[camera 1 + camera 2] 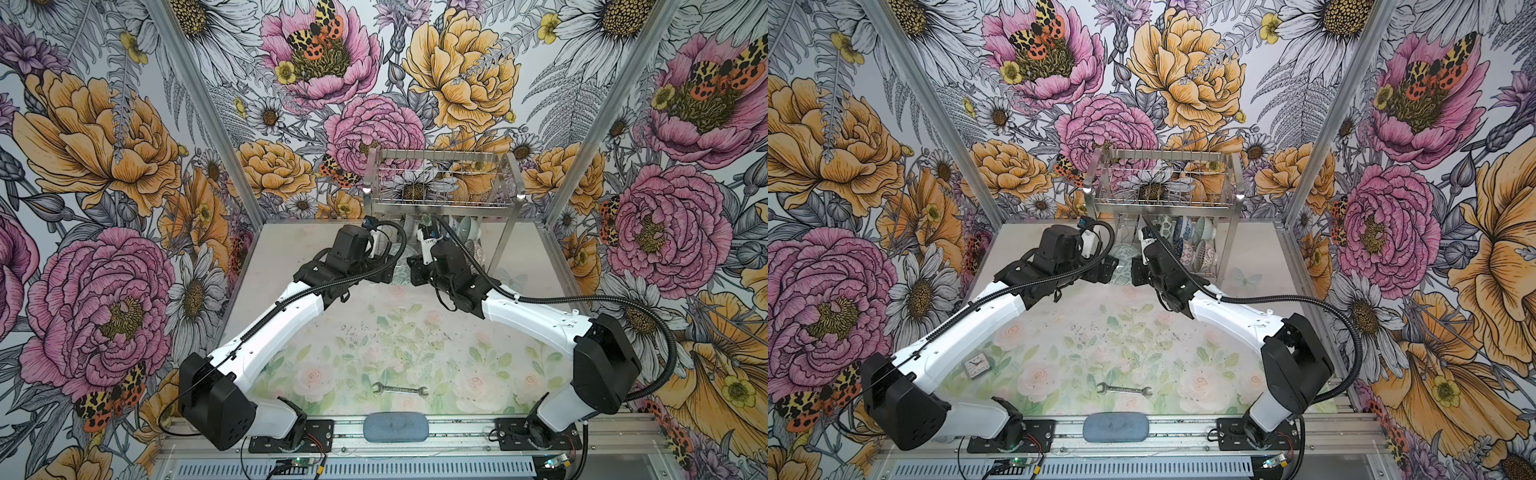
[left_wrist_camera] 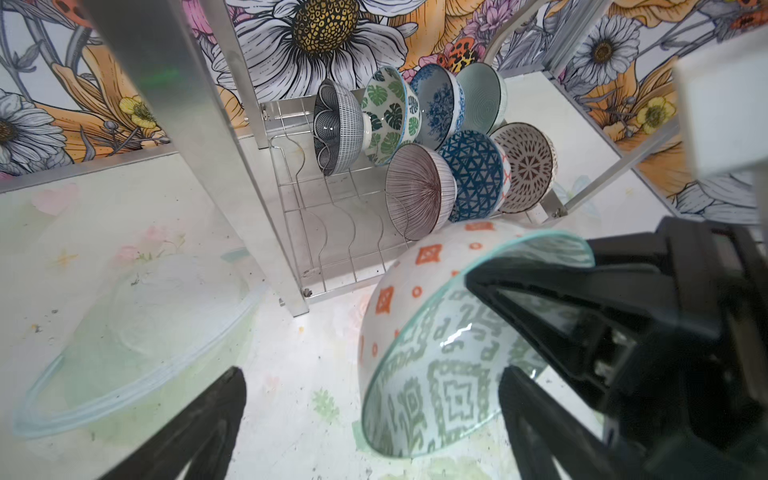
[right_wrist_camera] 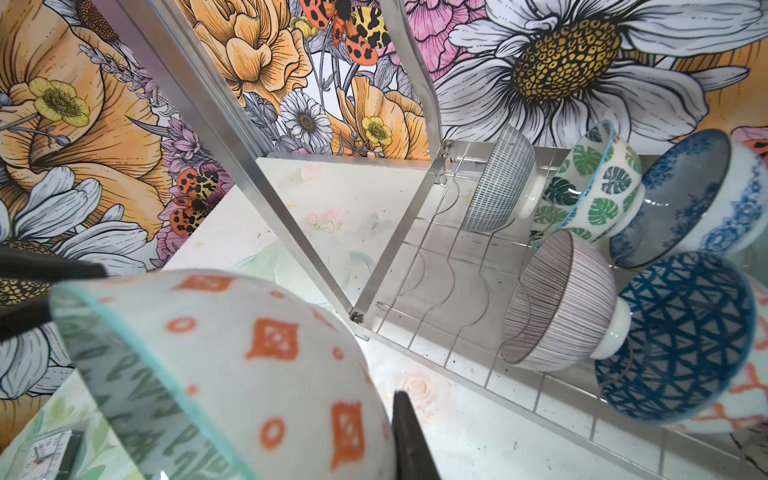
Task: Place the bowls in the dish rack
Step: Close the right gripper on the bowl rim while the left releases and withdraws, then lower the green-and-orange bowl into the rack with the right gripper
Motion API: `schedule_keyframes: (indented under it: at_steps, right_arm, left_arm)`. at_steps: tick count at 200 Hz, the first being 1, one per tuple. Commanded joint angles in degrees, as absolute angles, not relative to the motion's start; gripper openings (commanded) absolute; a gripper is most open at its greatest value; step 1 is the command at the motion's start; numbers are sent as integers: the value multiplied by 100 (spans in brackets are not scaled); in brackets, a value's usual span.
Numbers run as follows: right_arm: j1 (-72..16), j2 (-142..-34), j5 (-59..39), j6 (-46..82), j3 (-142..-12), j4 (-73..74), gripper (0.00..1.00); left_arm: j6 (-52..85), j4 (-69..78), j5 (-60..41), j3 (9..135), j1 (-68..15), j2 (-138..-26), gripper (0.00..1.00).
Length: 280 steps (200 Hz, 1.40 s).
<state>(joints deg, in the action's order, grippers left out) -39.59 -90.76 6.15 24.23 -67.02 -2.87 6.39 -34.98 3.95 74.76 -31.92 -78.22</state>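
Observation:
A bowl [image 2: 415, 316], white with red marks outside and a green pattern inside, hangs tilted above the table just in front of the dish rack [image 2: 332, 232]. My right gripper [image 3: 388, 415] is shut on its rim [image 3: 232, 353]; one finger lies against the outer wall and the other is hidden inside. My left gripper [image 2: 374, 376] is open, its fingers wide apart on either side of the bowl's lower edge. Several bowls stand on edge in the rack's lower tier, among them a striped one [image 2: 419, 191] and a blue triangle one [image 2: 473, 174]. In both top views the arms meet below the rack [image 1: 440, 199] [image 1: 1163, 199].
A pale green bowl [image 2: 137, 332] shape is printed on the table left of the rack's front leg [image 2: 232, 166]. Near the front edge lie a wrench [image 1: 400, 389], a small clock [image 1: 976, 363] and a blue-grey pad [image 1: 395, 428]. The rack's left wire slots [image 3: 436, 270] hold nothing.

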Motion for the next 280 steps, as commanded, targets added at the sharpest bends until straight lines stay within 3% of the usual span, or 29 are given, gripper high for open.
schedule_keyframes:
  at_steps: [1,90,280]
  right_arm:
    - [-3981,-8984,1172,2141,-6968,-192,0]
    - [-4246,-9669,3410,1675,-7772,-1096,0]
    - [-4312,-12077,5607,445,-9969,-1512,0]
  left_arm:
    - [215,-4267,337,7709,-2975,-7633,99]
    - [126,-3827,-8,6879,-2029,-7012,99]
    - [167,-3727,-166,6617,-1556,-6834,99]
